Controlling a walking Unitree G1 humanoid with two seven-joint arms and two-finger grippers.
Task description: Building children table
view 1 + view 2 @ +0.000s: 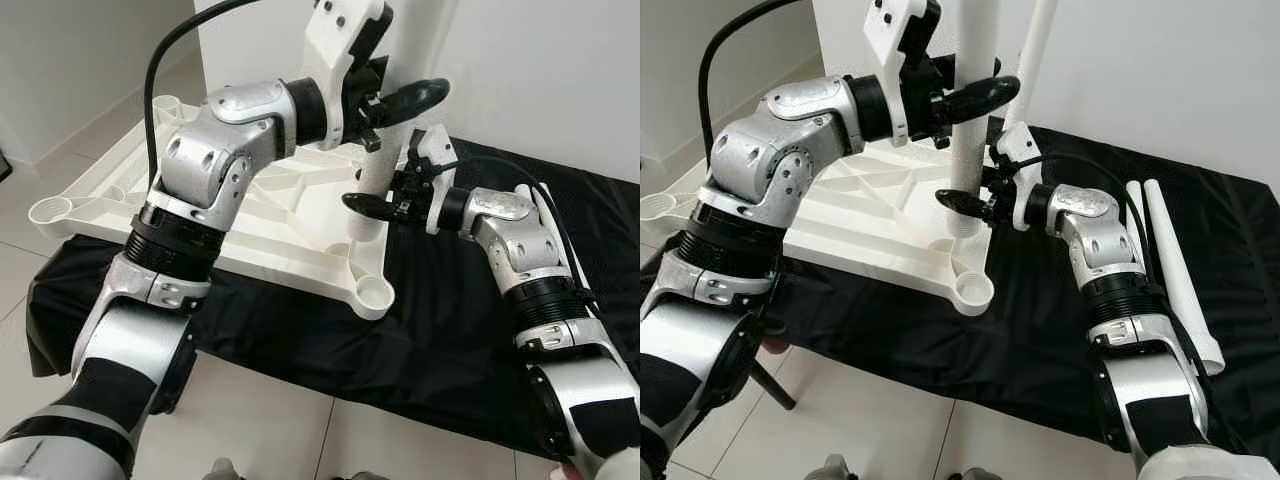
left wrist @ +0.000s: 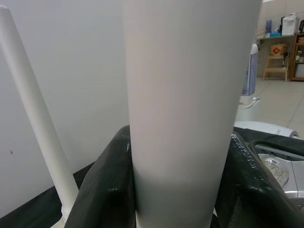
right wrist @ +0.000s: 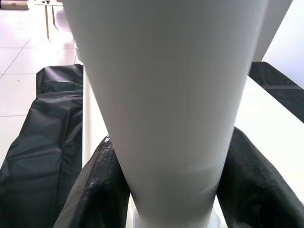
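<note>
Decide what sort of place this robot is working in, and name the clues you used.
Probably a room in a home: pale tiled floor, plain white wall, and in the left wrist view a wooden stool and a standing fan in the background. Work happens low down, on a black cloth.

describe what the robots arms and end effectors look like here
Both arms are glossy silver shells joined by black ribbed rings. The left arm carries a white bracket at its wrist and a black cable looping over it. The right arm has a thinner black cable. The left end effector and right end effector each have two long black curved fingers.
</note>
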